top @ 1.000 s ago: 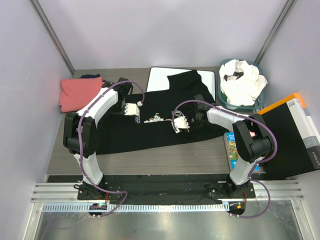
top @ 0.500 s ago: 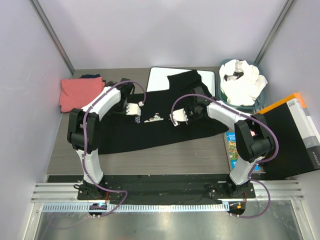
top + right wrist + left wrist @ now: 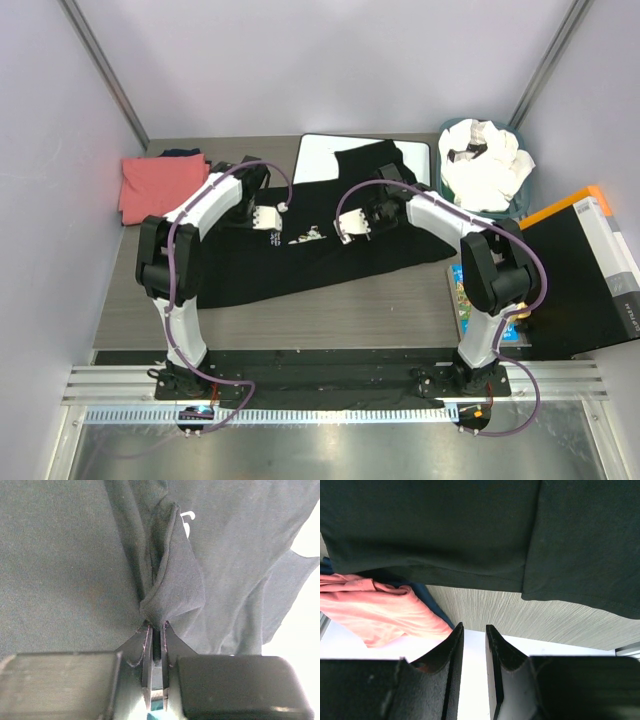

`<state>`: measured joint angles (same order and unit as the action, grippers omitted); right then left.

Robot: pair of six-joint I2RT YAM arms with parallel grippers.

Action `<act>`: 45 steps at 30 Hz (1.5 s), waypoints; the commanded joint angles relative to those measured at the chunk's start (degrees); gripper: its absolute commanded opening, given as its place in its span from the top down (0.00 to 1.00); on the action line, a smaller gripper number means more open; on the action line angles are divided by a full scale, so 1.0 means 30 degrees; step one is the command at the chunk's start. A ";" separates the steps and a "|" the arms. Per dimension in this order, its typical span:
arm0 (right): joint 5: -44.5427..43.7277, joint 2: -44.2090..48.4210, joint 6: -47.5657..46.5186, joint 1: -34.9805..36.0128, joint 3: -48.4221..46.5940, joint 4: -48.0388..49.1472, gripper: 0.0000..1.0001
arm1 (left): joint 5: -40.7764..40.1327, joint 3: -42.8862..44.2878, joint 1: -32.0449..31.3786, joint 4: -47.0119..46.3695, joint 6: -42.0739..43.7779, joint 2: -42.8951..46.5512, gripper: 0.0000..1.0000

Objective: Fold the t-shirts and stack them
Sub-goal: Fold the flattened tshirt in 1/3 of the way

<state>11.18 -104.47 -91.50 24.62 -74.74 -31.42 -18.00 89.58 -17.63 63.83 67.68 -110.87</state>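
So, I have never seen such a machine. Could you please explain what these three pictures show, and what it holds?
These are two white robot arms bolted at the near edge of the table. One picture looks down from above; the other two come from a camera on each wrist. A black t-shirt lies spread on the table, a coral-pink t-shirt at the left, a white board behind, white t-shirts in a basket at the right. The right pincer pinches a fold of the black t-shirt. The left pincer holds nothing; its fingers stand slightly apart.
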 commanded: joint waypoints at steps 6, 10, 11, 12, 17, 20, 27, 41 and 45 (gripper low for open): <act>-0.0445 -0.0568 0.0326 0.0260 -0.2244 -0.0396 0.77 | 0.0052 0.0843 -0.0071 -0.0038 -0.0499 -0.0221 0.76; -0.0415 -0.0861 0.0442 0.0318 -0.2771 -0.0454 0.73 | 0.0052 0.0872 -0.0101 -0.0037 -0.0587 -0.0280 0.76; -0.0445 -0.0891 0.0443 0.0318 -0.2917 -0.0542 0.72 | 0.0081 0.0901 -0.0101 -0.0037 -0.0616 -0.0280 0.76; -0.0445 -0.0891 0.0443 0.0347 -0.2977 -0.0572 0.72 | 0.0082 0.0901 -0.0101 -0.0037 -0.0617 -0.0280 0.76; -0.0299 -0.1241 0.0297 0.0435 -0.3240 -0.0865 0.89 | 0.0082 0.0931 -0.0130 -0.0067 -0.0675 -0.0426 0.77; -0.0619 -0.1447 0.0558 0.0523 -0.2515 0.1956 0.96 | 0.0082 0.0989 -0.0159 -0.0125 -0.0734 -0.0572 0.77; -0.5241 -0.3900 0.1461 0.1313 0.1159 1.7530 0.64 | 0.0111 0.1077 -0.0364 -0.0155 -0.0880 -0.0807 0.78; -0.9468 -0.3705 0.7673 0.0847 -0.2829 1.2738 0.44 | 0.0111 0.0901 -0.0452 -0.0214 -0.1115 -0.0837 0.78; -0.8479 -0.3703 1.0013 -0.0119 -0.4643 0.6239 0.81 | 0.0140 0.0785 -0.0423 -0.0038 -0.1115 -0.0749 0.79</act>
<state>-14.33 -119.22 -71.16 26.98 -82.87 4.93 -17.98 90.96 -18.72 63.57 64.86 -113.14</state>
